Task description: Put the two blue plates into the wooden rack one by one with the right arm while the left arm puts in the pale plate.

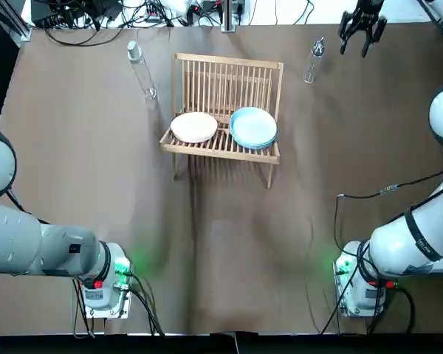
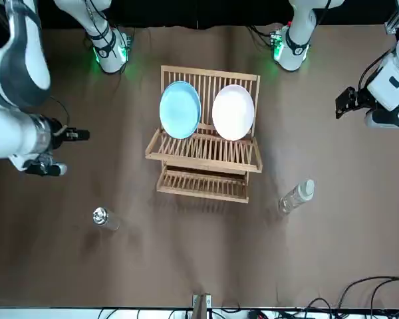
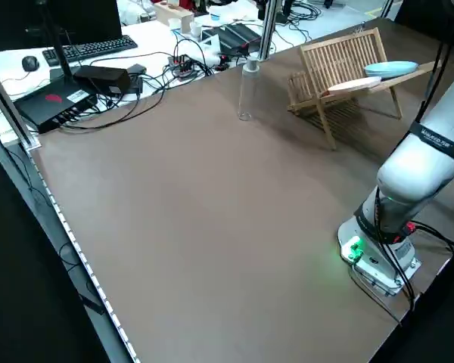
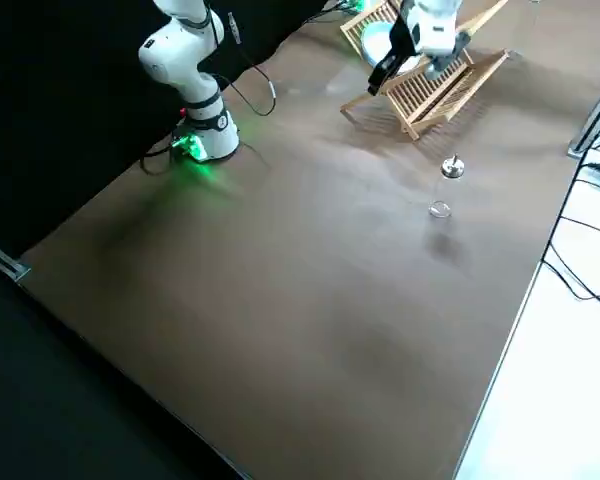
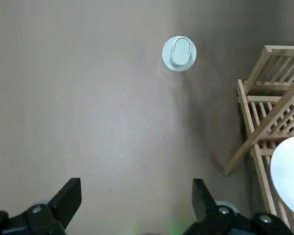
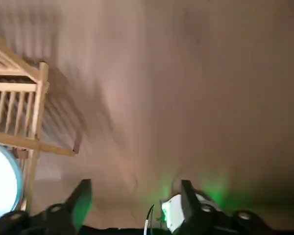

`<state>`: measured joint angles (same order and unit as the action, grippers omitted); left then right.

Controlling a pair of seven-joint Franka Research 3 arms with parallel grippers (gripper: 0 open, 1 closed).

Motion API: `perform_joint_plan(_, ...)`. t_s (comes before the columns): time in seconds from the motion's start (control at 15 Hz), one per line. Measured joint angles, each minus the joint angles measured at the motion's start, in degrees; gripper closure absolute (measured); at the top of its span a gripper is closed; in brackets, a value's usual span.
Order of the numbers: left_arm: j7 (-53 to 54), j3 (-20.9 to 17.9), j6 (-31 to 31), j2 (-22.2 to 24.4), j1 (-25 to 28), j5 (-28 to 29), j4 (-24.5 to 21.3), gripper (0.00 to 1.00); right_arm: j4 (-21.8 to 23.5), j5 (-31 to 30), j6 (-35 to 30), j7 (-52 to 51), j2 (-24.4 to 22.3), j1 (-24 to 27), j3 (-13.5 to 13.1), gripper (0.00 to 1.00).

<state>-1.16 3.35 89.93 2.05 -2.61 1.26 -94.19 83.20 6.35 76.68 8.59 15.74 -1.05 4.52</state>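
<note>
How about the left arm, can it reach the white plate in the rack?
Probably yes. The left gripper hangs open over bare table beside the wooden rack, the pale plate sits uncovered on that side, and the nearby bottle stands clear.

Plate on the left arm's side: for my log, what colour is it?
The plate is off-white; top view shows it best.

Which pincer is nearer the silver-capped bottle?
Right. The right pincer is beside the bottle, on the rack's right; the left pincer is across the rack, near the other bottle.
</note>
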Motion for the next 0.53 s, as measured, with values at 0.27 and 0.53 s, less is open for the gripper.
perform_joint_plan(0.27, 0.0, 0.0, 0.1, 0.0, 0.0, 0.0, 0.0, 0.00, -2.2, -1.1, 0.8, -2.5, -5.7, 0.5, -0.2, 0.00)
perform_joint_plan(0.53, 0.0, 0.0, 0.3, -0.2, 0.0, 0.0, 0.5, 0.00, -0.2, -1.5, 3.0, -2.6, -13.4, 1.2, -0.3, 0.00)
